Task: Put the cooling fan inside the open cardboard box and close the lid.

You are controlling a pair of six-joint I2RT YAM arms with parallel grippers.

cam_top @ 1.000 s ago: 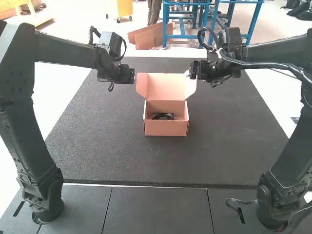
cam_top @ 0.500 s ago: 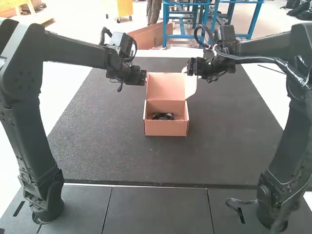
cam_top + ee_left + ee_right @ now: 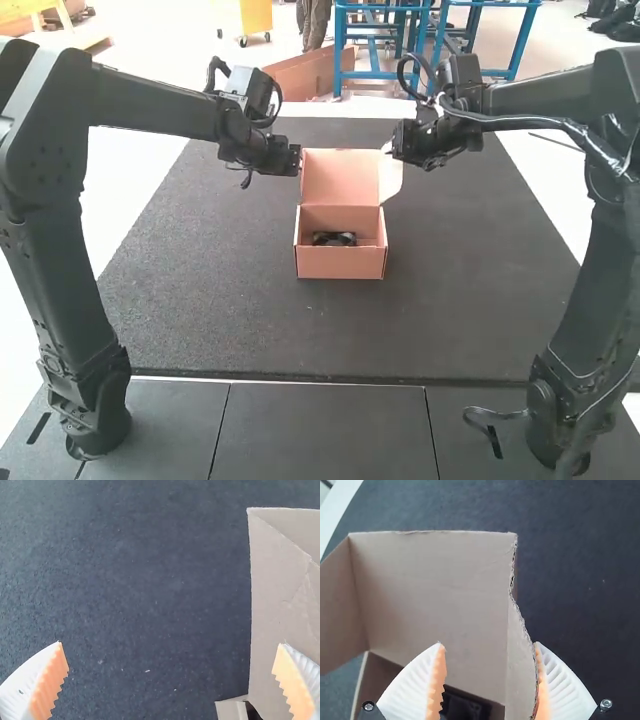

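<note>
Step in hand: closing the lid. The cooling fan (image 3: 333, 238) already lies inside the cardboard box (image 3: 340, 262), which sits at the middle of the black mat (image 3: 200, 280). The lid (image 3: 340, 178) stands upright off the box's far wall and is not yet folded.

Left gripper (image 3: 287, 160): at the lid's upper left corner, fingers spread wide, holding nothing. In the left wrist view one orange pad (image 3: 290, 680) sits over the cardboard's edge and the other is over bare mat. Cannot tell whether the pad is in contact.

Right gripper (image 3: 400, 146): at the lid's upper right corner, fingers parted and straddling the lid's side flap (image 3: 519, 645). One pad (image 3: 540, 680) is close against the flap's outer face and the other (image 3: 437, 680) stands apart on the inner side. No clamp.

Next move, by judgement: the right gripper needs to close on the lid's side flap first, then both grippers need to push the lid's top edge forward and down toward the box's near wall together, with the side flaps steered inside the walls. Risks are a flap catching outside and the light box sliding.
</note>
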